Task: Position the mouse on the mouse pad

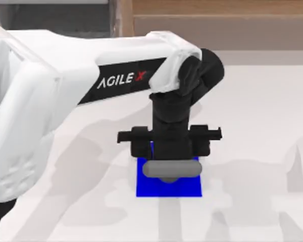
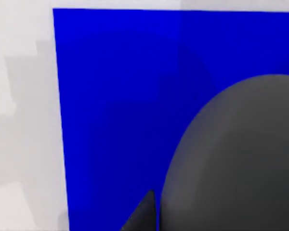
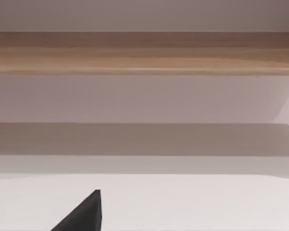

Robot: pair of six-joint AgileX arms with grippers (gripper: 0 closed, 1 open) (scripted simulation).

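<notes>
The bright blue mouse pad (image 1: 146, 189) lies flat at the table's middle, toward the front. The dark grey mouse (image 1: 170, 169) is over the pad's rear half. My left gripper (image 1: 169, 151) reaches down from above and is shut on the mouse. In the left wrist view the mouse (image 2: 236, 159) bulks large over the blue mouse pad (image 2: 115, 106), with one dark fingertip (image 2: 145, 214) pressed against its side. I cannot tell whether the mouse rests on the pad or hangs just above it. My right gripper (image 3: 84, 216) is parked away from the work.
The left arm's white link (image 1: 65, 85) stretches across the table from the left. A wooden ledge (image 1: 217, 22) runs along the back edge and also crosses the right wrist view as the wooden ledge (image 3: 144, 53). White tabletop (image 1: 262, 126) surrounds the pad.
</notes>
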